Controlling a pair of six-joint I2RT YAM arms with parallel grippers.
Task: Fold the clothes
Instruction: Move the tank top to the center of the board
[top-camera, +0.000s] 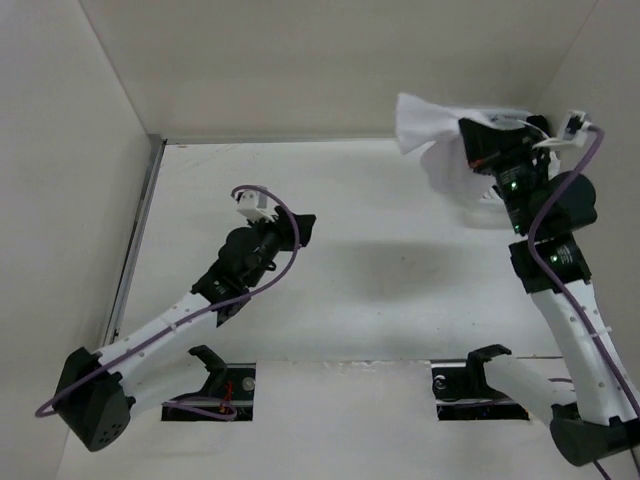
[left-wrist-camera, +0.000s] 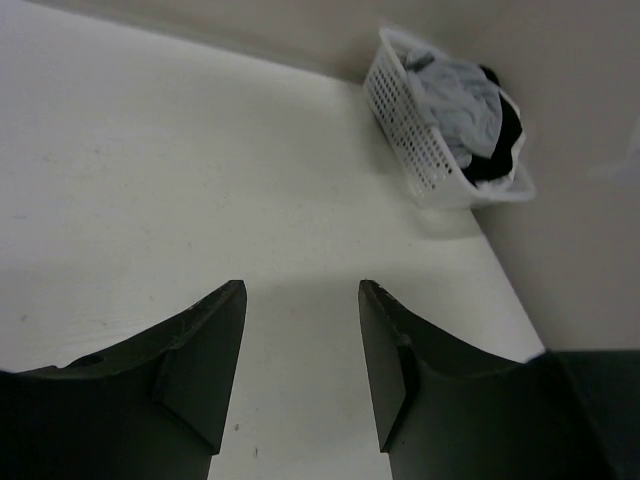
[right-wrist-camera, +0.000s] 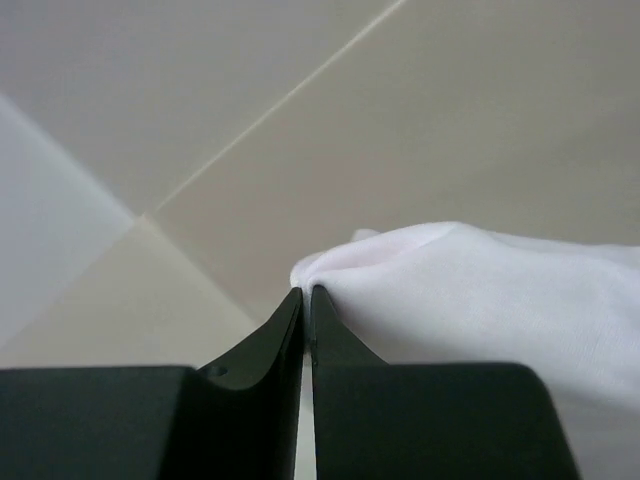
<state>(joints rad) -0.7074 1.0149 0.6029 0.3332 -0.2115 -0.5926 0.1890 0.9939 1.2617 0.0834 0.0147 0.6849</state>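
The clothes (top-camera: 424, 128), a plain white garment, hang bunched in the air at the back right. My right gripper (top-camera: 466, 137) is shut on an edge of them, its dark fingers showing in front of the fabric in the top view. In the right wrist view the jaws (right-wrist-camera: 306, 292) are pressed together, and the white cloth (right-wrist-camera: 470, 290) spills out to their right. My left gripper (top-camera: 299, 228) hovers over the middle-left of the table, far from the garment. The left wrist view shows this gripper (left-wrist-camera: 300, 290) open with only bare table between its fingers.
A white perforated basket (left-wrist-camera: 410, 130) stands at the table's back right corner with a grey garment (left-wrist-camera: 458, 100) and a black garment (left-wrist-camera: 500, 150) in it. White walls close the table at the back and both sides.
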